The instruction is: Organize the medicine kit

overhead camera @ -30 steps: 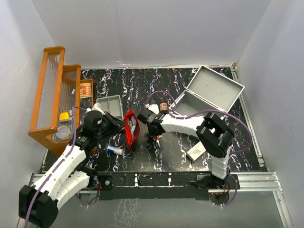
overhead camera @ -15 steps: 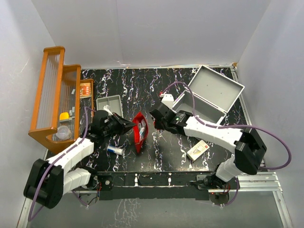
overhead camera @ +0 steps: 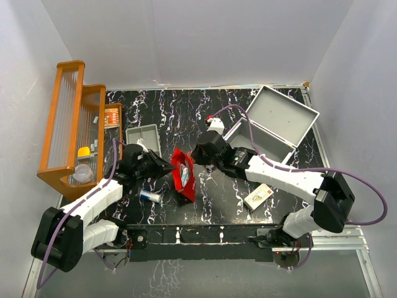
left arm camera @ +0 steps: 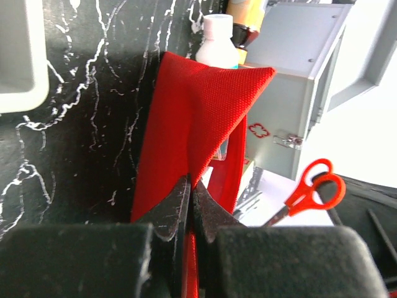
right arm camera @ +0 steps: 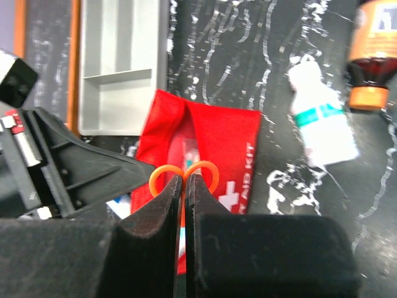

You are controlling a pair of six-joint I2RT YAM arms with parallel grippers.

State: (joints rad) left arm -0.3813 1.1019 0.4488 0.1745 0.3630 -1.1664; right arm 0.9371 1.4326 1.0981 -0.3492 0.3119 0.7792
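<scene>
The medicine kit (overhead camera: pixel 273 124) is a light-grey metal case, open at the back right; its front also shows in the left wrist view (left arm camera: pixel 291 81). A red first-aid pouch (overhead camera: pixel 184 174) lies open in the middle. My left gripper (overhead camera: pixel 169 167) is shut on the pouch's left edge (left arm camera: pixel 192 118), jaws pinched on red fabric (left arm camera: pixel 191 183). My right gripper (overhead camera: pixel 196 156) is shut on orange-handled scissors (right arm camera: pixel 184 172), just above the pouch's open mouth (right arm camera: pixel 229 155). The scissors also show in the left wrist view (left arm camera: pixel 313 186).
A small grey tray (overhead camera: pixel 142 138) and a wooden rack (overhead camera: pixel 71 130) stand at the left. A white bottle (overhead camera: pixel 217 126) and an amber bottle (right arm camera: pixel 372 56) stand by the case. A blue tube (overhead camera: pixel 149 195) and a small box (overhead camera: pixel 257 197) lie near the front.
The left gripper has dragged the red pouch to the right. The right arm has lifted the scissors.
</scene>
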